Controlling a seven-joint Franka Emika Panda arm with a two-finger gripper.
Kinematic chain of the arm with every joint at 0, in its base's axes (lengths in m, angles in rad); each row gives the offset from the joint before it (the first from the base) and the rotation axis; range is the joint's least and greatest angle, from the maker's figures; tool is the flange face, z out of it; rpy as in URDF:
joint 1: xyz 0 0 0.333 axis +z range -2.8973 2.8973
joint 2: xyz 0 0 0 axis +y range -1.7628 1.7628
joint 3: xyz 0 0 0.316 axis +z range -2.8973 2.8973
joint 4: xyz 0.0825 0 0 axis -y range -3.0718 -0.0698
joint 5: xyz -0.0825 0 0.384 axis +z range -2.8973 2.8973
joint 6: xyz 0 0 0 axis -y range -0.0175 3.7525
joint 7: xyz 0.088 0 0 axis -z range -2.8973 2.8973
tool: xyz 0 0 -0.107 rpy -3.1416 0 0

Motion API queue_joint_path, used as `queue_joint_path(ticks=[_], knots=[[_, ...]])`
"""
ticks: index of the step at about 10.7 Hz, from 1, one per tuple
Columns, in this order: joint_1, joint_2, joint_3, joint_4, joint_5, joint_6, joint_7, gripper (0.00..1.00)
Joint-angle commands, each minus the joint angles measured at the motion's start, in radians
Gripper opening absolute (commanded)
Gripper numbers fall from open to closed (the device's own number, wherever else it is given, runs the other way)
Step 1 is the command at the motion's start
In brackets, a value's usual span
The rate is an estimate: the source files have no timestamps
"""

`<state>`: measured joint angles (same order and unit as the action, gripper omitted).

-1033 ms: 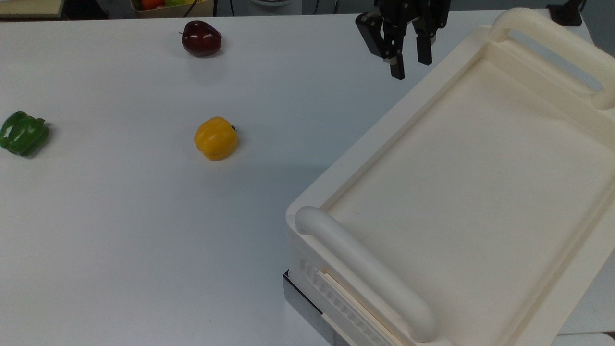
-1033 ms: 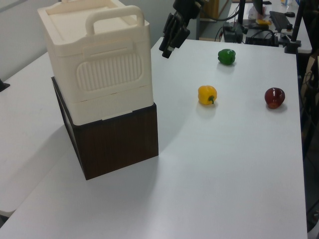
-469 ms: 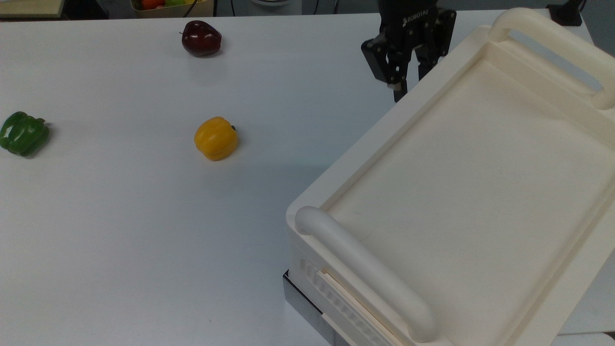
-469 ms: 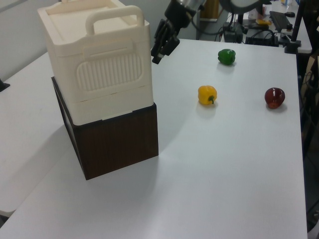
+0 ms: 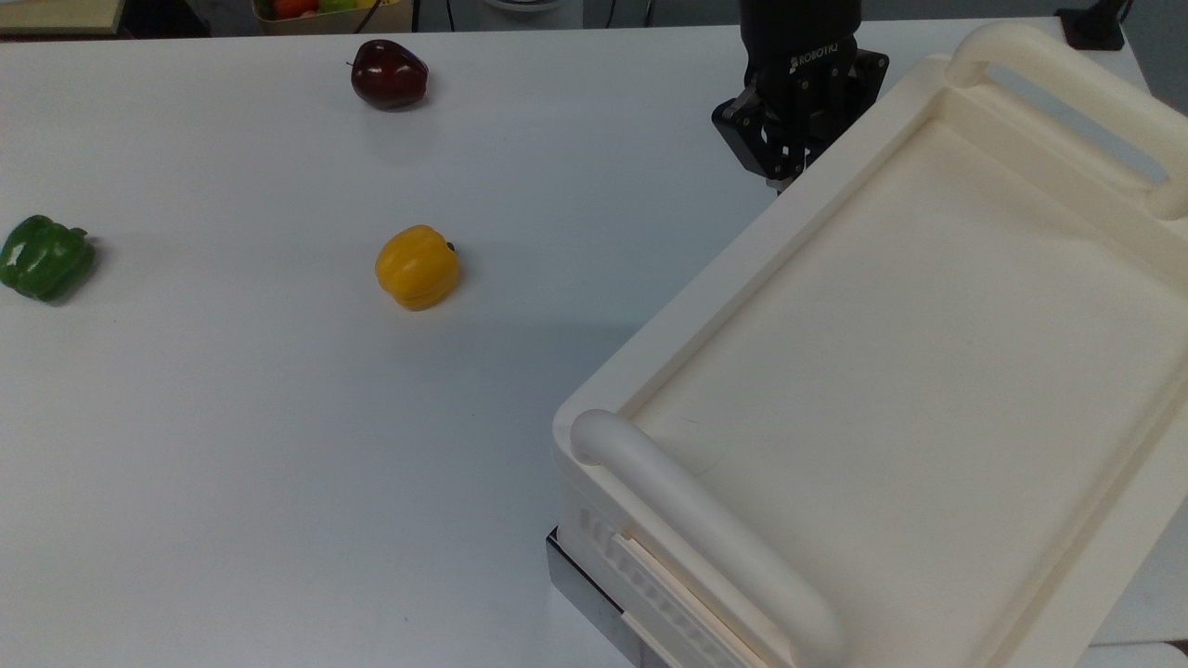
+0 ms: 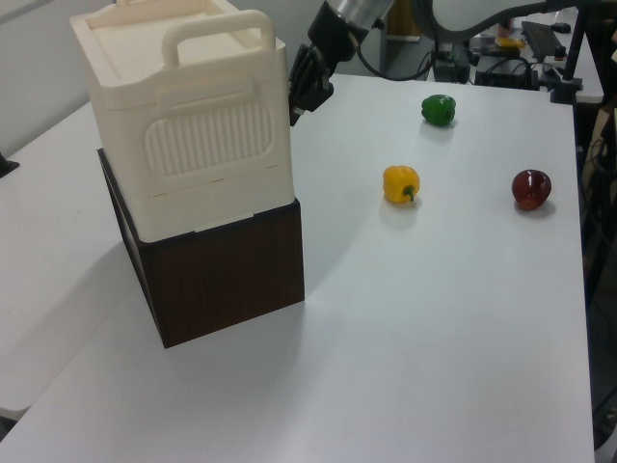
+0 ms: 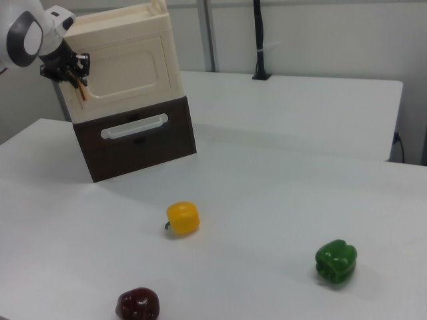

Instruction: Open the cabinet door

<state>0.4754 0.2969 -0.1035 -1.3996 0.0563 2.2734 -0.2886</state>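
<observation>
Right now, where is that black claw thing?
In the right view, the claw is at the cabinet door's left edge, by the copper handle, above the dark drawer.

Cabinet's rim [image 5: 789, 199] hides the end effector [image 5: 787, 176] fingertips

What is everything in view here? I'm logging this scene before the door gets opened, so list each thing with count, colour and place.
Cabinet: one, cream upper part on a dark brown base, at the left view's left.
Cabinet door: one, cream panel on the cabinet's front, with a copper-coloured handle at its left edge in the right view.
Yellow pepper: one, mid-table.
Green pepper: one, at the top view's left edge.
Dark red apple: one, near the top view's upper edge.
Table: one, white.
Gripper: one, black, at the door's handle.
</observation>
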Motion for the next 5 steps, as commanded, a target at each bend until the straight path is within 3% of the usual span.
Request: queue_joint_path(ticks=[1, 5], knots=[[0.008, 0.047, -0.016, 0.054, -0.024, 0.017, 0.031, 0.22], [0.014, 0.047, -0.012, 0.054, -0.026, 0.015, 0.031, 0.24]])
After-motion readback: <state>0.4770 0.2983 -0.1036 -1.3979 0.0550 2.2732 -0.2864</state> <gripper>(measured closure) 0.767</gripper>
